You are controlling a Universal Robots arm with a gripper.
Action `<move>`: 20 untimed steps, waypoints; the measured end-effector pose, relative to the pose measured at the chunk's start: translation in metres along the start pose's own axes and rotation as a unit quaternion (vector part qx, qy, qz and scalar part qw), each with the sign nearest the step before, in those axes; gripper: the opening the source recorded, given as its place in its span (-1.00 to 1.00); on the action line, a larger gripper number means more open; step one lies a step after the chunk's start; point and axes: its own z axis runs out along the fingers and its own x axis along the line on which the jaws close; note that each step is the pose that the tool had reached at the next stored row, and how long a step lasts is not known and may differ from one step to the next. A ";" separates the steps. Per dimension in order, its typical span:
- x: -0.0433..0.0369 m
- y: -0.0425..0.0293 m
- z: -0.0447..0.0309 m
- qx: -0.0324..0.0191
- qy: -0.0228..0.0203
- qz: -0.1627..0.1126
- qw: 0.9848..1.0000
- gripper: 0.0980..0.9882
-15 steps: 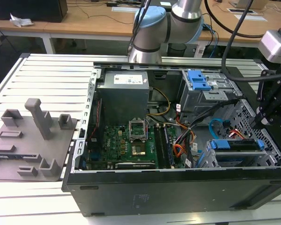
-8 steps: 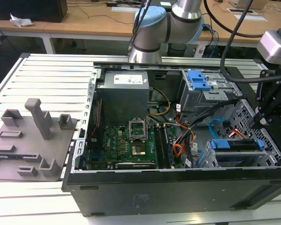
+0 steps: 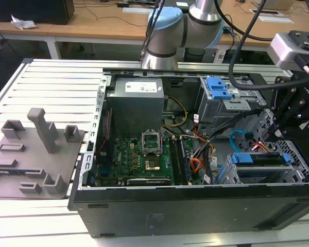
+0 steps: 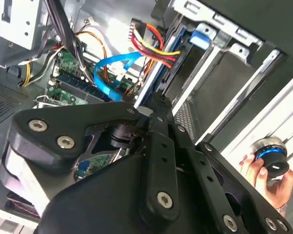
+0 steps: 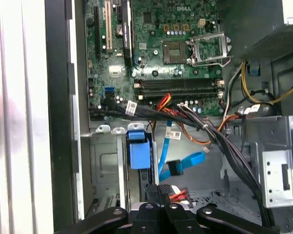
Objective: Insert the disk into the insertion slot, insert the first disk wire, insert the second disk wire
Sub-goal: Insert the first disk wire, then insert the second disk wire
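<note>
In the exterior view the open computer case (image 3: 195, 206) lies on a slatted table (image 3: 51, 82) with its open side up, so the bays can be reached from above. It holds the motherboard (image 3: 136, 157), the power supply (image 3: 136, 100) and, at the exterior view's right, the insertion slot (image 3: 230, 177). The disk (image 3: 260, 158) already lies in the slot, its blue carrier showing. The gripper (image 3: 294, 131) hangs just above that corner. In the second wrist view the second disk wire (image 4: 107, 73) loops free beside the wire bundle (image 4: 154, 46), both near the disk (image 4: 201, 38). In the first wrist view the gripper (image 5: 158, 192) has its fingers pressed together just beside the wire bundle's red strands; whether they pinch a plug I cannot tell. The second disk wire (image 5: 183, 163) ends loose beside the slot, apparently joined to nothing.
</note>
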 end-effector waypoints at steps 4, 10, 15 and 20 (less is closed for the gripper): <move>0.0017 0.0238 0.0013 0.000 0.000 0.000 1.000 -0.98; 0.0019 0.0265 0.0015 0.000 0.000 0.000 1.000 -0.98; 0.0019 0.0267 0.0015 0.000 0.000 0.000 1.000 -0.98; 0.0019 0.0269 0.0015 0.000 0.000 0.000 1.000 -0.96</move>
